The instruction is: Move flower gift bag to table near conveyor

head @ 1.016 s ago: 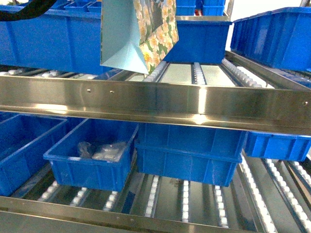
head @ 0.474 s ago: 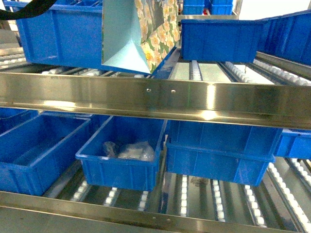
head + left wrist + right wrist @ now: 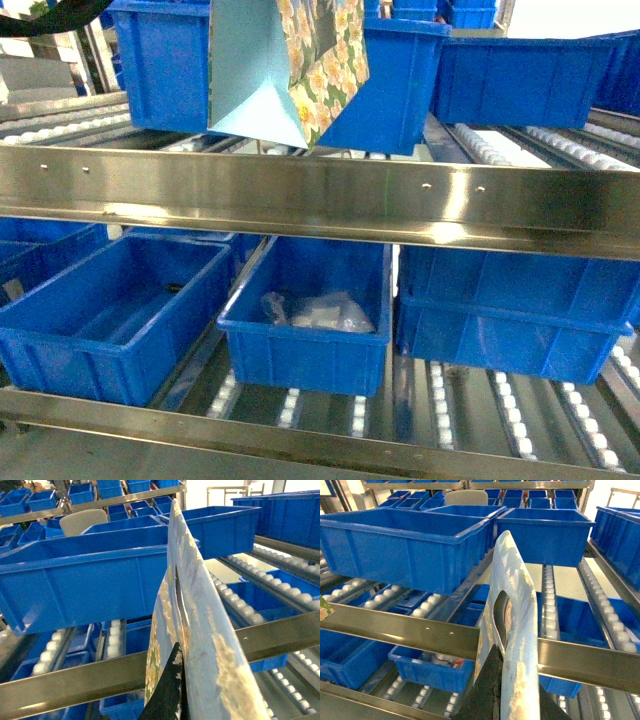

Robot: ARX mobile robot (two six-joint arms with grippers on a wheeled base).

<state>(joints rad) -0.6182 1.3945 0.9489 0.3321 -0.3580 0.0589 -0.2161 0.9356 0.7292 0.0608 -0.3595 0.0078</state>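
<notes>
Flower gift bag (image 3: pixel 290 70) hangs above the conveyor (image 3: pixel 320 195) rail (both jaws apparently clenched on its top edge), so keep it high while turning toward the table.

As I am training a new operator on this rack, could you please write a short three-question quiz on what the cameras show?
1. True or false: the flower gift bag is lying inside a blue bin.
2. What does the middle bin on the lower level of the conveyor hold? A clear plastic packets; B a second bag; C nothing.
3. Fill in: the bag's plain folded side is pale ____.
Key: 1 false, it hangs in the air above the conveyor; 2 A; 3 blue.
</notes>
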